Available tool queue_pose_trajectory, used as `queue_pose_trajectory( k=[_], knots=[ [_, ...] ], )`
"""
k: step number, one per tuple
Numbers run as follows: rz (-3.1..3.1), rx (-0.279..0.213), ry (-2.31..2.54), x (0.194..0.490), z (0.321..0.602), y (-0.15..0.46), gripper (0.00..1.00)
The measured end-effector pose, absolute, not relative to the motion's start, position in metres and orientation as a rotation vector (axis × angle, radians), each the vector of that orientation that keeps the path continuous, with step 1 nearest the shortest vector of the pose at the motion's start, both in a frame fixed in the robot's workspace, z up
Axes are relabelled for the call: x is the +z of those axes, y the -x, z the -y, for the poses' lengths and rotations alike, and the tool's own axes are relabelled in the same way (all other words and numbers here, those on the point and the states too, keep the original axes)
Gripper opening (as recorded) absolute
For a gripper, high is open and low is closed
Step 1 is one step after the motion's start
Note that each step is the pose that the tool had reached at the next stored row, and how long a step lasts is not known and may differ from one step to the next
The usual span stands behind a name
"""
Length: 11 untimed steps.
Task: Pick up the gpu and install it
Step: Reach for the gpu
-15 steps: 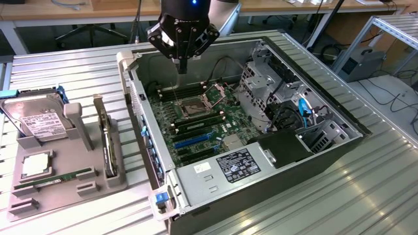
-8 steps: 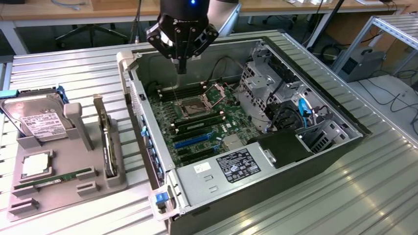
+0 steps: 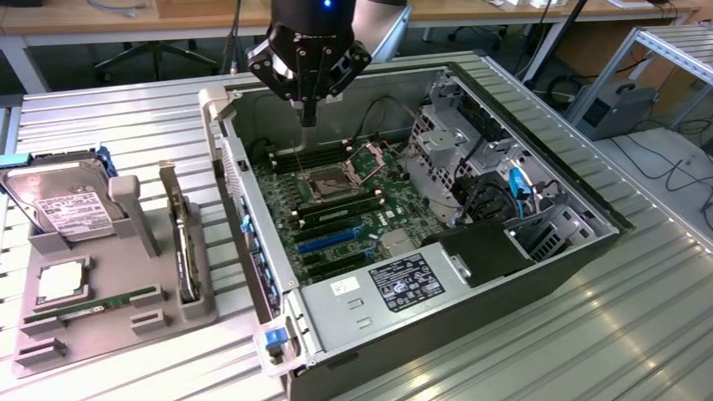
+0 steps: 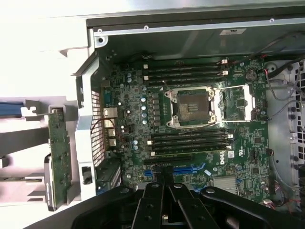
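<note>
Gripper (image 3: 309, 115) pressed together, holding nothing, hovering over the open computer case (image 3: 468, 334). My graphics card (image 3: 183, 244) stands on edge in the grey rack (image 3: 67, 338), off to the exterior view's left, lengthwise along the case wall

Black gripper (image 3: 309, 117) hangs over the open black metal computer case (image 3: 523, 309), green motherboard (image 3: 334, 213) straight under it. Outside the case, off to the exterior view's left of it, the flat green gpu (image 3: 187, 251) stands on edge in the grey plastic tray (image 3: 100, 330).

Ribbed metal table (image 3: 624, 334); wood desks (image 3: 189, 21) behind; alu frame (image 3: 669, 38) nearby.
</note>
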<state>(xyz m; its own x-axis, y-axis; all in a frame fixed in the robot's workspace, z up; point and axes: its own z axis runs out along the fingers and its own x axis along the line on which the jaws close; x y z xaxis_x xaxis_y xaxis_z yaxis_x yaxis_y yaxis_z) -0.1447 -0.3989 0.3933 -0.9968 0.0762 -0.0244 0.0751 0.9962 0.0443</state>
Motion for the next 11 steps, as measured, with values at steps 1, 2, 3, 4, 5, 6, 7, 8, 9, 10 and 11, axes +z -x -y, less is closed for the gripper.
queue_pose_trajectory(
  k=[1, 2, 3, 4, 5, 6, 7, 8, 9, 10, 11],
  knots=[
    [-3.112, 0.068, -0.118, 0.3933, 0.3989, 0.1449, 0.11],
    [-3.112, 0.068, -0.118, 0.3933, 0.3989, 0.1451, 0.11],
    [-3.112, 0.068, -0.118, 0.3933, 0.3989, 0.1457, 0.11],
    [-3.112, 0.068, -0.118, 0.3933, 0.3989, 0.1459, 0.11],
    [-3.113, 0.068, -0.118, 0.3933, 0.3989, 0.1462, 0.11],
    [-3.113, 0.068, -0.118, 0.3933, 0.3989, 0.1465, 0.11],
    [-3.112, 0.068, -0.118, 0.3933, 0.3989, 0.1467, 0.11],
    [-3.112, 0.068, -0.118, 0.3933, 0.3989, 0.1469, 0.11],
    [-3.112, 0.068, -0.118, 0.3933, 0.3989, 0.1472, 0.11],
    [-3.112, 0.068, -0.118, 0.3933, 0.3989, 0.1474, 0.11],
    [-3.112, 0.068, -0.118, 0.3933, 0.3989, 0.1477, 0.11]
  ],
)
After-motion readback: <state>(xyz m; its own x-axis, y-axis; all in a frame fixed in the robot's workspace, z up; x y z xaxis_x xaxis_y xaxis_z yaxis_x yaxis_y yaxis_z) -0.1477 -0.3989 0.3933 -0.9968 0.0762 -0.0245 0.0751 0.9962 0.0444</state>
